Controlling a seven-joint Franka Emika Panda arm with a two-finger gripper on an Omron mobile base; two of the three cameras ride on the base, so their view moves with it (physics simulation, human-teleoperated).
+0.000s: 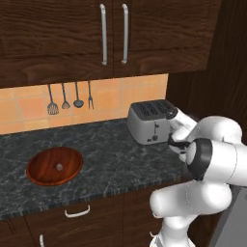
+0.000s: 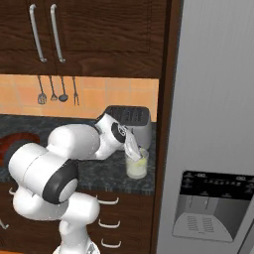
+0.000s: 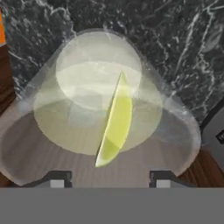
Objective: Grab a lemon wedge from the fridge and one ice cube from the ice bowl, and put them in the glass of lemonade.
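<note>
We judge the main risk to be knocking the glass of lemonade (image 2: pixel 136 165) when lifting away, since the gripper (image 3: pixel 109 179) hovers just above its rim. The lemon wedge (image 3: pixel 114 123) sits inside the glass at frame centre, released; the fingers are spread. The arm reaches forward past the toaster (image 2: pixel 133 121), wrist pitched downward.

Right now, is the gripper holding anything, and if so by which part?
Nothing is held. The gripper is open above the glass of lemonade, and the lemon wedge lies inside the glass, clear of both fingertips.
</note>
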